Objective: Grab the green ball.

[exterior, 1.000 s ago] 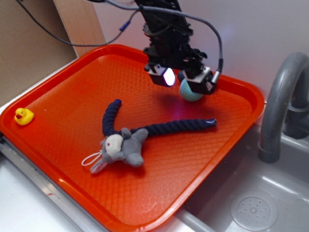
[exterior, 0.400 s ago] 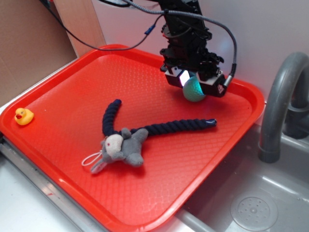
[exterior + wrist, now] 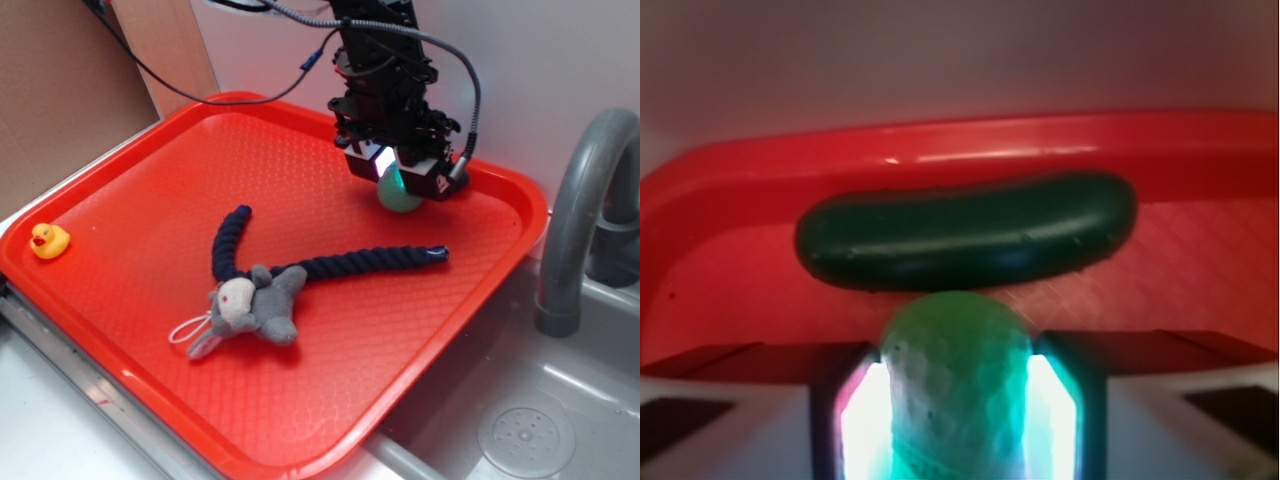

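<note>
The green ball (image 3: 401, 196) sits at the back right of the red tray (image 3: 130, 200), mostly covered by my gripper (image 3: 397, 181). In the wrist view the dimpled pale green ball (image 3: 958, 380) fills the gap between my two lit fingers, and both pads press against its sides. My gripper (image 3: 958, 425) is shut on the ball, which still seems to rest on the tray floor.
A dark oblong capsule (image 3: 965, 232) lies just beyond the ball by the tray's far rim. A grey plush toy (image 3: 255, 305) on a long dark rope lies mid-tray. A yellow duck (image 3: 48, 240) is at the left corner. A grey faucet (image 3: 580, 220) and a sink (image 3: 520, 430) stand to the right.
My gripper moved slightly right around the ball, and its fingers closed in onto the ball's sides.
</note>
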`<state>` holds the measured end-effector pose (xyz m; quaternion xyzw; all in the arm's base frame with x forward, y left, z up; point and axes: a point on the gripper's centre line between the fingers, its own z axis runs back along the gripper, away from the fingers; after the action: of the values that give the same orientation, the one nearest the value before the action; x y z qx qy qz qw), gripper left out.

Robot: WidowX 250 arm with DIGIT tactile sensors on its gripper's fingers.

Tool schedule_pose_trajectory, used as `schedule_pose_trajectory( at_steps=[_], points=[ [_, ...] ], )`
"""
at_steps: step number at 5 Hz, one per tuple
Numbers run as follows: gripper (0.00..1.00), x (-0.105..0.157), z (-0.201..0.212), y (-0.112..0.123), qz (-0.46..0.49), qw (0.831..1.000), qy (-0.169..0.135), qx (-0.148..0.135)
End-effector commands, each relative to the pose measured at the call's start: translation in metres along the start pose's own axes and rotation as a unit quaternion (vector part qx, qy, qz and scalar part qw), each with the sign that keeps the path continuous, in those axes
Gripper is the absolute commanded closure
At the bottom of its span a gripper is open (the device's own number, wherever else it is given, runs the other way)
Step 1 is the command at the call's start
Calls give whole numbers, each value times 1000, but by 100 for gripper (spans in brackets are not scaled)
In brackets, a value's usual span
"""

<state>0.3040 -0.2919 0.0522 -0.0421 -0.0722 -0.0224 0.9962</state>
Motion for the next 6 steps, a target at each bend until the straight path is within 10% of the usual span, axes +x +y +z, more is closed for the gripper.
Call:
schedule_pose_trajectory(
  at_steps=[1, 3, 6],
  points=[
    [100, -9, 106, 30, 7, 1000, -25, -11],
    [100, -52, 186, 79, 18, 999, -21, -23],
    [100, -113, 240, 148, 133, 986, -98, 35]
  ],
)
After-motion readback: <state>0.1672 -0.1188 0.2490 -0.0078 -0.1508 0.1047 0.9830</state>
